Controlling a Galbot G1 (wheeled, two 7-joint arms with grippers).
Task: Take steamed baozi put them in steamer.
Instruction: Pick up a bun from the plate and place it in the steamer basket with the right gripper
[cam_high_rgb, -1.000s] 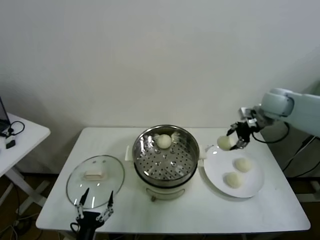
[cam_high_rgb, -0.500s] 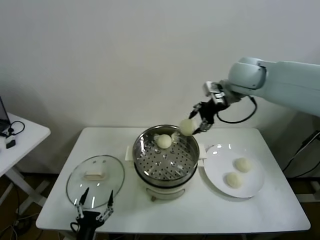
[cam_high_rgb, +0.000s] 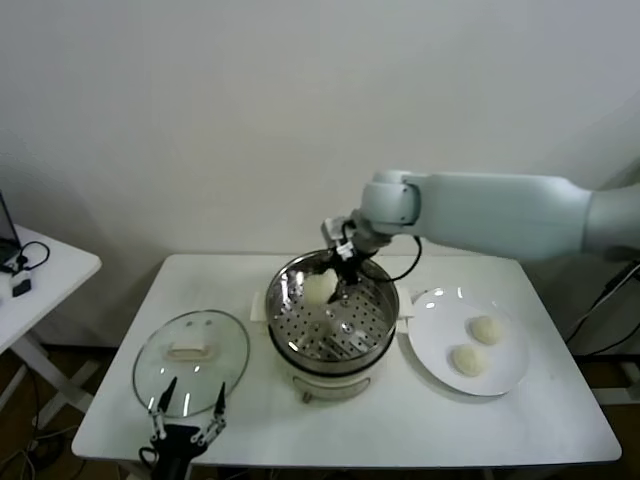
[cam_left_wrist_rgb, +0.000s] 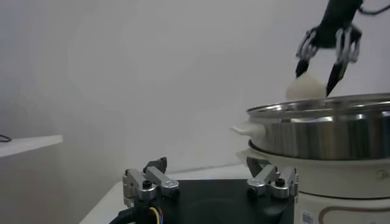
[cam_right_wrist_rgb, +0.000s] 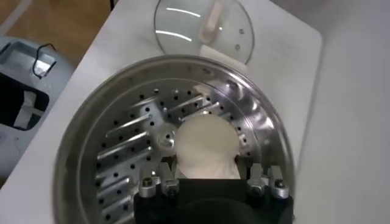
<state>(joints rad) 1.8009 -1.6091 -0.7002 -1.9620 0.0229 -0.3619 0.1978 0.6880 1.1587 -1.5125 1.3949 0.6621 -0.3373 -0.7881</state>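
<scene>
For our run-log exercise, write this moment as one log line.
right gripper: shut on baozi, above steamer tray | plate: two baozi left | left gripper: open, parked near glass lid

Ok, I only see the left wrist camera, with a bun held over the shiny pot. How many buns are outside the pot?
Observer: Two small round cream-white buns lie on the flat white round plate, on the robot's right of the shiny round steel steamer.
Operator: What's under the one in the air?
Observer: The steamer's perforated metal tray; the right gripper clasps the held bun above it.
Operator: Where's the lid?
Observer: The round glass lid lies flat on the white table, left of the steamer.
</scene>
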